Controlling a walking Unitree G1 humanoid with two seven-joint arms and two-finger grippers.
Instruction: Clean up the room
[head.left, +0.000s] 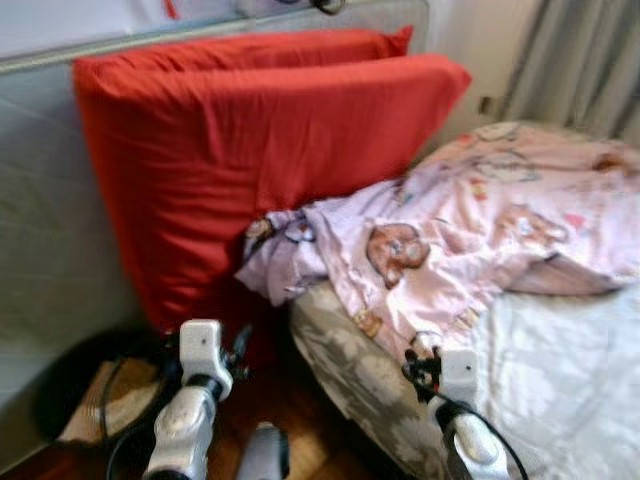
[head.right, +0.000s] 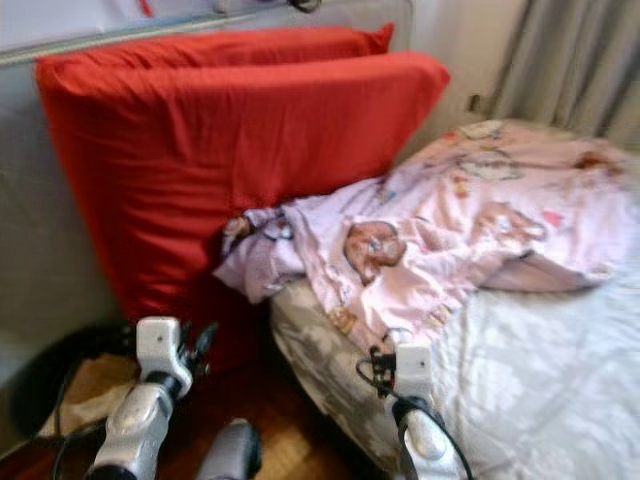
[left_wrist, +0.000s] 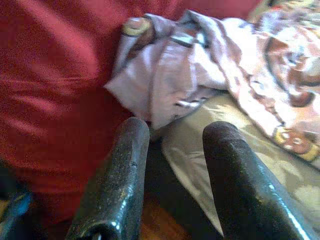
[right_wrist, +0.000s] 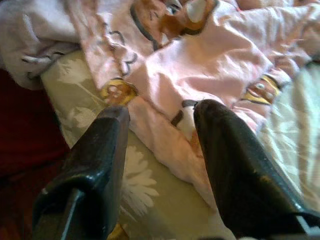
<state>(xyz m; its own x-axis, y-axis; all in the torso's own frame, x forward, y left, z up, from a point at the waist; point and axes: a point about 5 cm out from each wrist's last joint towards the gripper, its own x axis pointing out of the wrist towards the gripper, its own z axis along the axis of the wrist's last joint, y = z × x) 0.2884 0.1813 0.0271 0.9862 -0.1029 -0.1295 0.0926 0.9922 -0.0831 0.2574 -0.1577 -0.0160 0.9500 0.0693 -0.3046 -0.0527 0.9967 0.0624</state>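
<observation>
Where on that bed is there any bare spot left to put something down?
The pale sheet at the near right of the bed, below the pink blanket, is bare. The bed's flowered edge is narrow. The gap between the bed and the red pillows is tight, with the left pincer and right pincer nearby.

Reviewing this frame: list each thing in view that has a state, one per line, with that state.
Red pillows: two, standing on edge against the grey headboard.
Pink blanket: crumpled, one corner hanging over the mattress edge.
Left gripper: jaws open, empty, aimed at the blanket corner.
Right gripper: jaws open, empty, over the blanket's edge.
</observation>
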